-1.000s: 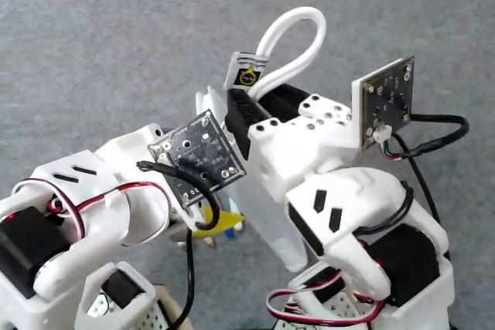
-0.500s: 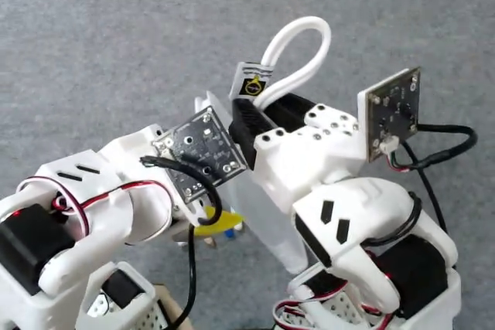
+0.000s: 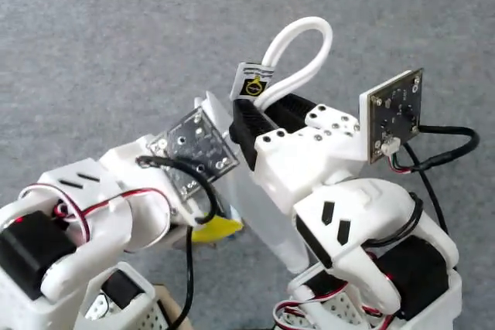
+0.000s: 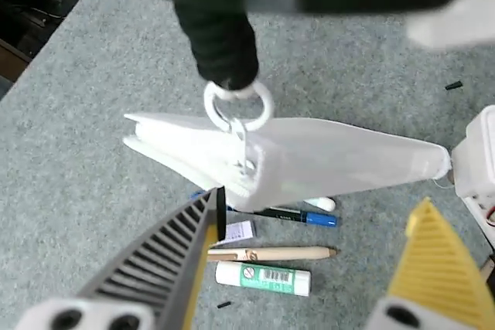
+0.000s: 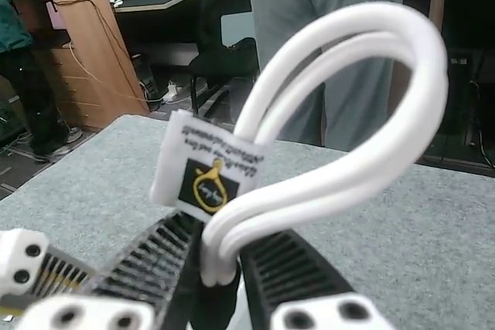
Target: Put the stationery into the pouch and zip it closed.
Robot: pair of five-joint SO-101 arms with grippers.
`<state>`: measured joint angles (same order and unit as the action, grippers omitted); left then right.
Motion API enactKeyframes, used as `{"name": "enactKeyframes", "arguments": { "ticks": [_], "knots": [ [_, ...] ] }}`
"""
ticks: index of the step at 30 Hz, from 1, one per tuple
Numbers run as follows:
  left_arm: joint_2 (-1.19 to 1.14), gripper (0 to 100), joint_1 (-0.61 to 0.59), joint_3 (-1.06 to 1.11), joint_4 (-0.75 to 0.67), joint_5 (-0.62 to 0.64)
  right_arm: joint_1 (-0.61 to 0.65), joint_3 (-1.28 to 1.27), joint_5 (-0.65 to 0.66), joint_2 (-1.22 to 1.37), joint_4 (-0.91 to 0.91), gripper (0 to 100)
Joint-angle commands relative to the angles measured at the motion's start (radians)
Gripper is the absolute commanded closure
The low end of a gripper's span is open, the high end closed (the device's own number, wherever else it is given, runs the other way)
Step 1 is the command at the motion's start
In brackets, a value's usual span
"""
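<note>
The right end effector sits in the middle of the high view. Its two black fingers are pinched tight on a white loop. The loop stands up above the fingers, and a small tag hangs beside it. In the right wrist view the loop and the tag are very close, and the right end effector squeezes the bottom of the loop.

The pouch is white and a bit see-through. In the high view it shows in the lower middle, between the two arms, and most of it is hidden under them. In the left wrist view the pouch is up off the grey bench. It hangs from a round ring. Above the ring is a dark shape that is too blurry to tell what it is. I cannot tell if the pouch is zipped.

The stationery lies on the bench under the pouch, not inside it. There is a blue pen partly hidden by the pouch, a pencil and a glue stick. A small white piece lies next to them, and it is hard to say what it is.

The left end effector is spread wide and holds nothing. Its grey finger and yellow finger are cut off at the edge. In the high view just the yellow finger peeks out at the lower middle, below a little camera board.
</note>
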<state>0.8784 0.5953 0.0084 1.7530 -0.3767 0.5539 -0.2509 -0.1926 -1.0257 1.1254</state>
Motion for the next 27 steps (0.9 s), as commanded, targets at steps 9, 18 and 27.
{"name": "enactKeyframes", "arguments": {
  "ticks": [9,18,27],
  "knots": [
    [0.026,63,0.012,0.019,-0.057,0.055,-0.005,0.016,-0.003,-0.008,0.003,98.6],
    [0.021,63,0.012,0.038,-0.084,0.057,-0.005,0.021,-0.002,-0.010,0.044,98.6],
    [0.023,63,0.008,0.094,-0.124,0.095,-0.005,0.016,0.000,-0.010,0.044,98.6]
  ]
}}
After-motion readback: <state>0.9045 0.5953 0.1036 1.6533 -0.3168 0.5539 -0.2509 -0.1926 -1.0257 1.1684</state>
